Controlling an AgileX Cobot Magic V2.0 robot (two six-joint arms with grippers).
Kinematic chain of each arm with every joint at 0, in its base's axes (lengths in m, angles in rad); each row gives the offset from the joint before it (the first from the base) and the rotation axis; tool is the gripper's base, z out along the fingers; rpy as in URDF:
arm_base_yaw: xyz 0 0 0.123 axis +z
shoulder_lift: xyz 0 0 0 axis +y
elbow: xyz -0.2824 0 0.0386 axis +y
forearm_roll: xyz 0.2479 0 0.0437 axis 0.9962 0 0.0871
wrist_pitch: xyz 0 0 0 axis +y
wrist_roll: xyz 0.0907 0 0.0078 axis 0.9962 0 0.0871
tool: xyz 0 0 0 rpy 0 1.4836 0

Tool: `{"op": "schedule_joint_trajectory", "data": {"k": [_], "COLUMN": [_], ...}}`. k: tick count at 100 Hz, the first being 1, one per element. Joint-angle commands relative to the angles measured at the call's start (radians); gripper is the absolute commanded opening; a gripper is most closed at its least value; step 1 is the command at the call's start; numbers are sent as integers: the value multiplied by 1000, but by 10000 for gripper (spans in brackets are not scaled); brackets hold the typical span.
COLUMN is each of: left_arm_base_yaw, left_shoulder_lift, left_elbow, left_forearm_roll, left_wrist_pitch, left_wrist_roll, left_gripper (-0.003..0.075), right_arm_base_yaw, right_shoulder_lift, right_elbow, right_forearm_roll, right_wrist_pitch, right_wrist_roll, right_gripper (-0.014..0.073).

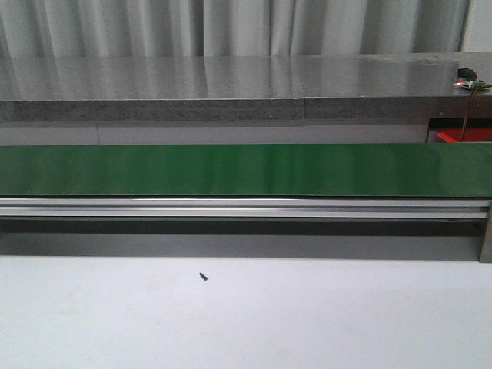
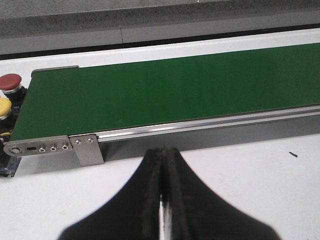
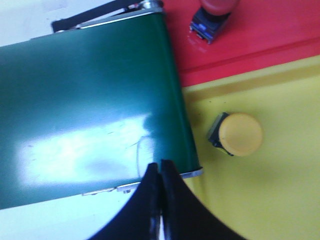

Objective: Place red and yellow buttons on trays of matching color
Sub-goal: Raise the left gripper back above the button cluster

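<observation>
In the right wrist view a yellow button lies on the yellow tray, and a red button on the red tray, both just past the end of the green belt. My right gripper is shut and empty over the belt's end edge. In the left wrist view another red button and yellow button sit at the belt's other end. My left gripper is shut and empty above the white table, short of the conveyor's rail. Neither gripper shows in the front view.
The green conveyor belt spans the front view, with an aluminium rail along its near side and a grey counter behind. A corner of the red tray shows at far right. A small black screw lies on the white table.
</observation>
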Motion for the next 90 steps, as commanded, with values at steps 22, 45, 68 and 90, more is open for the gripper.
{"op": "schedule_joint_trajectory", "data": {"k": [22, 45, 68, 90], "left_arm_base_yaw": [-7, -7, -7, -7], "left_shoulder_lift": [7, 7, 7, 7], "left_elbow": [-25, -25, -25, -25], "left_forearm_roll": [-26, -26, -26, -26], "left_wrist_pitch": [-70, -70, -70, -70], "left_wrist_roll": [-4, -4, -4, -4], "left_gripper": [-20, -20, -20, -20], "right_arm_base_yaw": [76, 78, 78, 78], "right_shoulder_lift": [-156, -266, -405, -599], "right_elbow": [113, 252, 345, 454], "right_forearm_roll": [23, 42, 50, 50], "right_wrist_pitch": [-85, -163, -201, -276], "right_wrist_roll": [-110, -142, -141, -141], "right_gripper": [-118, -120, -122, -122]}}
